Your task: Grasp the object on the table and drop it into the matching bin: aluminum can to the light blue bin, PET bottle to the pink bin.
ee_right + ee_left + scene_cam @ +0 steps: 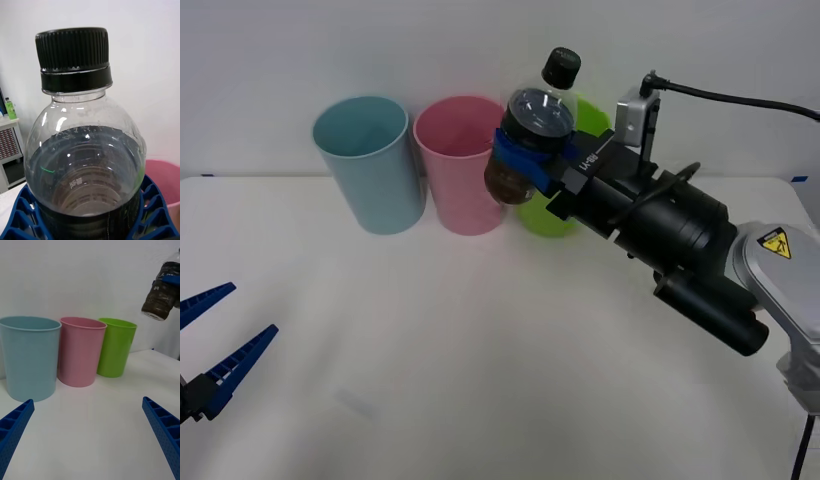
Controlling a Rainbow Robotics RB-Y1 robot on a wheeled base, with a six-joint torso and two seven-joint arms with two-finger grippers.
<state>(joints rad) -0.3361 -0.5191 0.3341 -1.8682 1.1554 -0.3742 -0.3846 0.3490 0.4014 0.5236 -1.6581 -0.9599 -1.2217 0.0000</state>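
From the front, the right gripper (525,160) is clamping the bottle (532,125) aloft at the pink bin's (460,165) 3 o'clock, dropping it being left; the right wrist is showing its black cap (73,54) up; the left gripper (90,427), fingers wide, is idling over the desk (97,420).

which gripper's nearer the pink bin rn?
Right. The right gripper, shut on the PET bottle, hangs beside the pink bin rim; the left gripper sits open, well above the table's near-left.

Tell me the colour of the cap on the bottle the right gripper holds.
Black, with a ribbed side. The cap of the bottle in the right gripper shows best in the right wrist view.
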